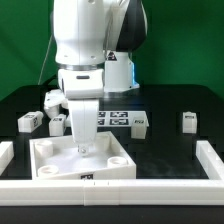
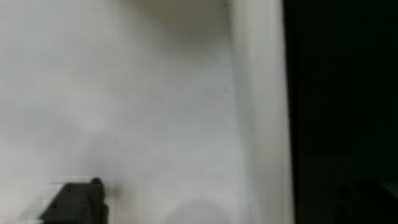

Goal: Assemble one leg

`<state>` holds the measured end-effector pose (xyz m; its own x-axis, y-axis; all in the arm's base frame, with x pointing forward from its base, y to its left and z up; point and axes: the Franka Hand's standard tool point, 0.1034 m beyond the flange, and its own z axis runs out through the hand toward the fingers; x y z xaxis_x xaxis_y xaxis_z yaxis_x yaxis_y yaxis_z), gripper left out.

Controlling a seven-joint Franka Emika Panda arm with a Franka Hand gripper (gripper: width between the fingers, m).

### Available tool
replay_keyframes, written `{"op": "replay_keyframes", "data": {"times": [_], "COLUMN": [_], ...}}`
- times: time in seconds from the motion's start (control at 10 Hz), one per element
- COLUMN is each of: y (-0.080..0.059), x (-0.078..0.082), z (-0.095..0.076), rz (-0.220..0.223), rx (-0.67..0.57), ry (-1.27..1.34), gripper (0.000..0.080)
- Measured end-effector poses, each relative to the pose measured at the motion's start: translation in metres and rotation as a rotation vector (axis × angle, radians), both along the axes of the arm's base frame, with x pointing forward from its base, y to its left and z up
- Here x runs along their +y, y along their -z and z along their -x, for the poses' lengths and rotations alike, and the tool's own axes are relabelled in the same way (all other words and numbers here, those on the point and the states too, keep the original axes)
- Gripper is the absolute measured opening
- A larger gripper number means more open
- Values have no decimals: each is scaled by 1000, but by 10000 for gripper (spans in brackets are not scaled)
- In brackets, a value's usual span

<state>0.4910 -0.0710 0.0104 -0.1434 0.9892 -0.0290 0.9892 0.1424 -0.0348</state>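
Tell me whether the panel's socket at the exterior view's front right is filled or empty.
Empty: the socket shows as an open round hollow in the panel, with nothing standing in it.

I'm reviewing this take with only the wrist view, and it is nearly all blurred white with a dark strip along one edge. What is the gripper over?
Observer: The gripper is low over the large white square panel, astride its far edge.
Operator: Are any legs loose on the table?
Observer: Yes. On the exterior view's right of the arm, one leg sits by the end of the marker board, and another lies farther out.
Operator: Any on the other side?
Observer: Yes, on the exterior view's left there is one near the panel's far corner and one close beside the arm.
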Motion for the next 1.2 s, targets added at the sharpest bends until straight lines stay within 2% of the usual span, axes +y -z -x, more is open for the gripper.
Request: {"op": "replay_keyframes", "data": {"times": [0.3,0.4,0.5,0.6,0.7,0.9,1.2], "y": [0,1,1,1,2,2,2], "x": [0,0,0,0,0,-2,-2], "z": [-2,-1,-1,0,0,1,2], "rz": [0,0,0,0,0,1,1], "rx": [-3,-1,0,0,2,3,3], "ry": [9,9,10,10,10,25,26], "gripper": [640,481,277,277,87,60,60]}}
